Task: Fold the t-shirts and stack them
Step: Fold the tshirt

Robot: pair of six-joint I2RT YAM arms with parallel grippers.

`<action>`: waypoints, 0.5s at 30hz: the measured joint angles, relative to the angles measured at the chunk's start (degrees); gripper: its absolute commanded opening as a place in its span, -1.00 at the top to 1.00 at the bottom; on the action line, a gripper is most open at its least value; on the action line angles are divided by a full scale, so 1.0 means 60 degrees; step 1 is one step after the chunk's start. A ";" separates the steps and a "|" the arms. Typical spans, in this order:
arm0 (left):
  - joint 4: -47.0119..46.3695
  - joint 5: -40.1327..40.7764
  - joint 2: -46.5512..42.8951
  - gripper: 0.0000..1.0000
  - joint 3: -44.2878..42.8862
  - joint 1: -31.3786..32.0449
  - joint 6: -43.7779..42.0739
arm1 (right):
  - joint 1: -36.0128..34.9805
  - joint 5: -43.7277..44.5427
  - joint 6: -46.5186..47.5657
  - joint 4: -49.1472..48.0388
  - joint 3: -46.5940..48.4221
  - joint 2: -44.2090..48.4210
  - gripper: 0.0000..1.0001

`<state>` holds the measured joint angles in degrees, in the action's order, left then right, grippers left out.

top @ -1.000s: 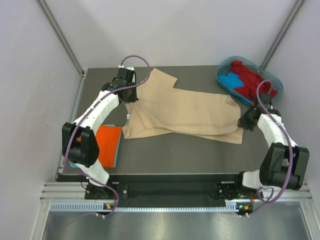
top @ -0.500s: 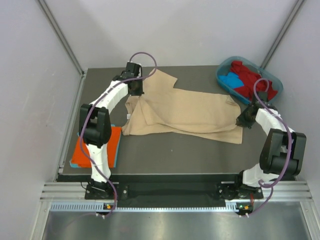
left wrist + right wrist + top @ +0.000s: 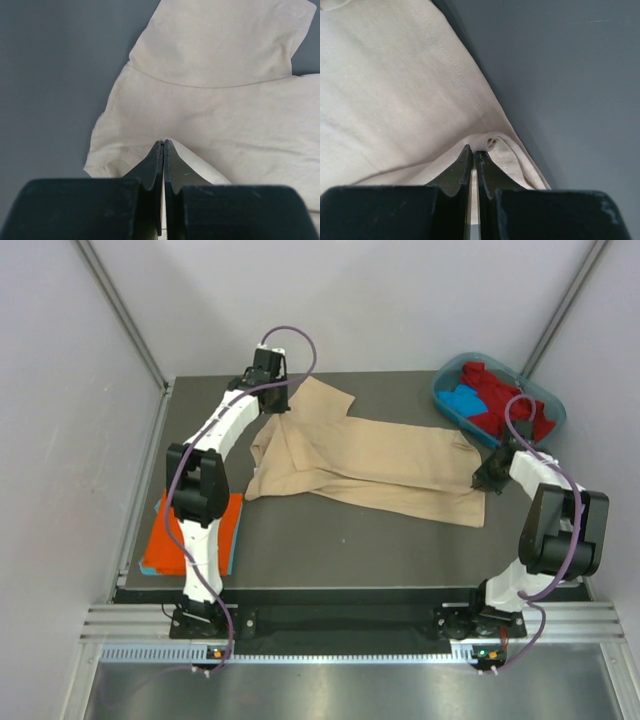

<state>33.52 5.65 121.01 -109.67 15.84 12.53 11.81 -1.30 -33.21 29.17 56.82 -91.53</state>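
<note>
There's the left hand (image 3: 164, 142) clenched tight on a pinch of the beige t-shirt (image 3: 215, 100) at its far-left edge. The right hand (image 3: 472, 148) is clamped on the stitched edge at the other end, with the shirt lying across the middle of the dark counter (image 3: 350, 550). At the near-left corner a folded orange t-shirt (image 3: 223, 540) rests on a blue t-shirt (image 3: 232, 552), while a red t-shirt (image 3: 495, 390) and a second blue t-shirt (image 3: 462, 400) lie bunched in the teal tub (image 3: 552, 408) far right.

Dark grey table (image 3: 340, 540) between pale lilac walls (image 3: 400, 300), even light.
</note>
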 measured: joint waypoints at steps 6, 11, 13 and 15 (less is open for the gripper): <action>0.0058 0.0000 0.0637 1.00 -0.0510 0.0000 -0.0113 | 0.0000 0.0022 -0.0007 0.0000 0.0000 -0.0186 1.00; 0.0248 0.0018 0.0943 1.00 -0.0579 0.0000 -0.0127 | 0.0000 0.0025 -0.0036 -0.0004 0.0004 -0.0186 1.00; 0.0306 0.0069 0.0958 1.00 -0.0579 0.0000 -0.0124 | 0.0000 0.0025 -0.0040 0.0000 0.0004 -0.0182 1.00; 0.0415 0.0178 0.0925 1.00 -0.0579 0.0000 -0.0120 | 0.0000 0.0025 -0.0029 0.0044 0.0004 -0.0142 1.00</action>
<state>36.01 6.72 126.56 -113.14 15.84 11.81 11.81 -1.15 -33.39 29.43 56.84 -92.38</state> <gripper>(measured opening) 0.010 0.014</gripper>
